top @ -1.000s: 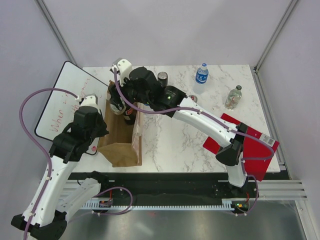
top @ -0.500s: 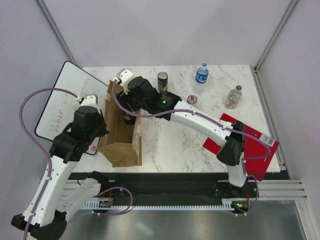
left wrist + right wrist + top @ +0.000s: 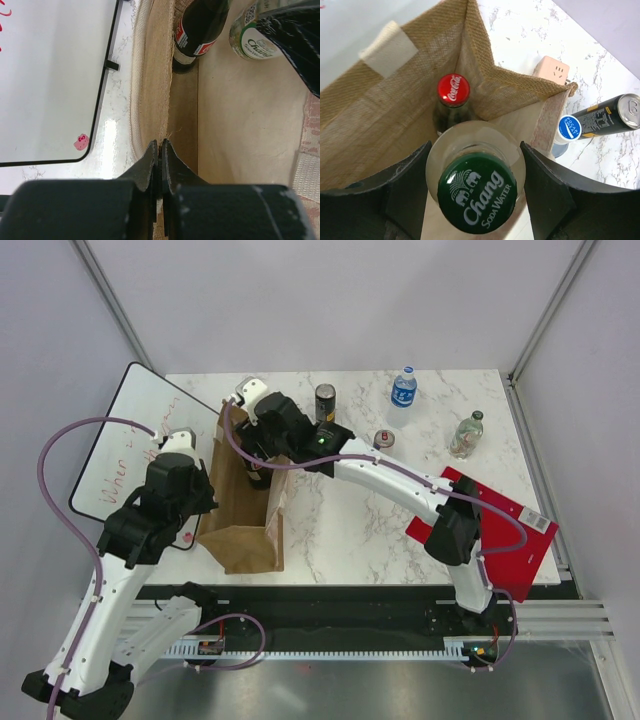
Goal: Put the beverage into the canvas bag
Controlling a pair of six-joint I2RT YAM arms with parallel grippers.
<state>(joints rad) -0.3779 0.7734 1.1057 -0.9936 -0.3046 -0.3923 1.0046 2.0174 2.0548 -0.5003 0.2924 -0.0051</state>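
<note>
1. From above: the canvas bag [image 3: 240, 535] stands upright at the near left of the marble table [image 3: 350, 530]. It is stiff and tan with creased sides and an open mouth. I can't make out what sits in that mouth from here. A dark can [image 3: 325, 400] and a blue-labelled bottle [image 3: 403, 388] stand further right, at the far side.
2. Left wrist: my left gripper [image 3: 160, 146] is pinched tight on the bag's coarse woven rim. Inside, a dark cola bottle [image 3: 197, 30] stands at the far end, its top cut off by the frame.
3. Right wrist: the right gripper [image 3: 476, 172] clasps the glass soda-water bottle [image 3: 477, 202] around its body — green cap up, body down between the bag's walls. I can't tell whether the bottle touches the bottom.
</note>
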